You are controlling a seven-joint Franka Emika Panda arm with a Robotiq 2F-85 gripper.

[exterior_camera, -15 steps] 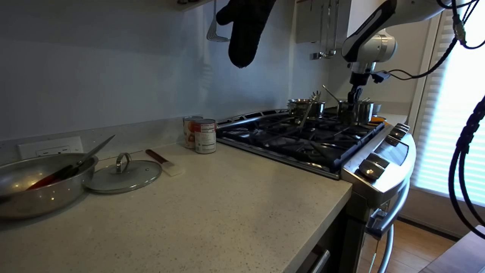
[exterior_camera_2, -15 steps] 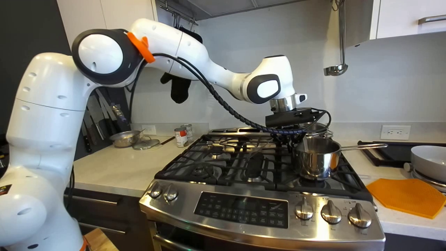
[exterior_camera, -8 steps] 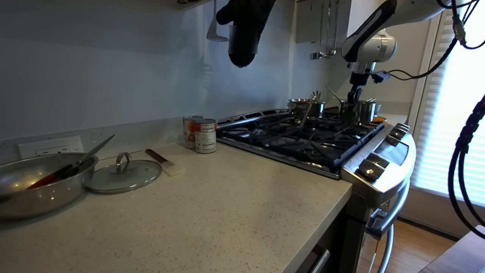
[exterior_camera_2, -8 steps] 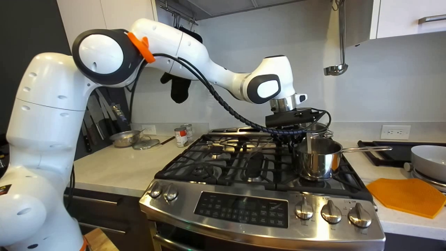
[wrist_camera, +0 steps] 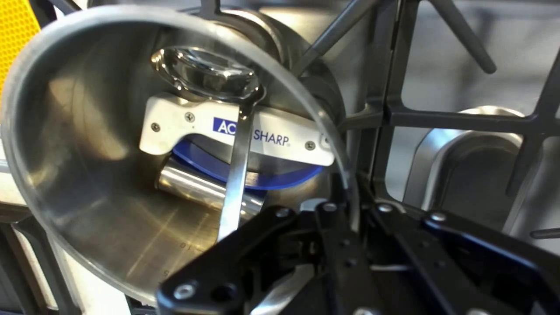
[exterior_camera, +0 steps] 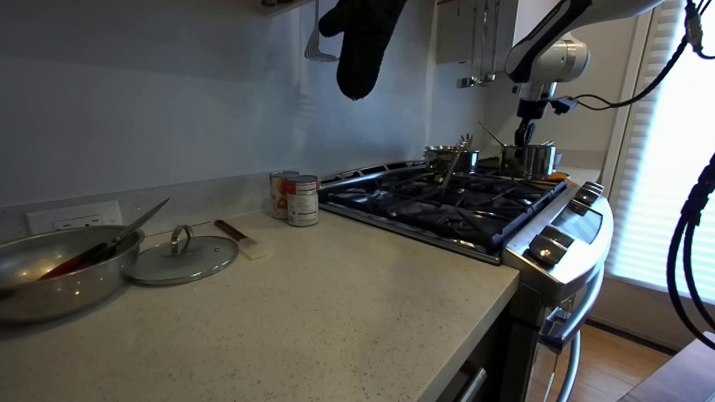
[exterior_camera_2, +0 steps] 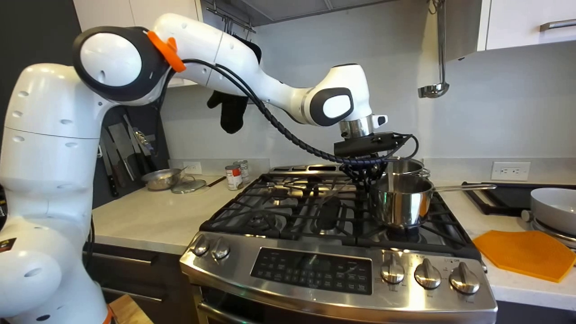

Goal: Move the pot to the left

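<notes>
Silver pot (exterior_camera_2: 401, 207), black gripper (wrist_camera: 352, 205), white arm (exterior_camera_2: 234, 56) with an orange band (exterior_camera_2: 165, 50).
In the pot, a white tool (wrist_camera: 284, 124) bears SHARP in blue, white letters on a blue patch and a curved blue strip; the ladle (wrist_camera: 241, 148) is silver. The mat (exterior_camera_2: 524, 254) is orange, finely dotted in the wrist view. The stove (exterior_camera_2: 237, 270) pairs a silver front with black grates (exterior_camera_2: 357, 227); the pale beige counter (exterior_camera: 307, 318) carries dark specks. A can (exterior_camera: 303, 202) wears a red-and-white label, the mitt (exterior_camera: 363, 50) is black, and a utensil (exterior_camera: 240, 238) has a reddish-brown handle and whitish head.
</notes>
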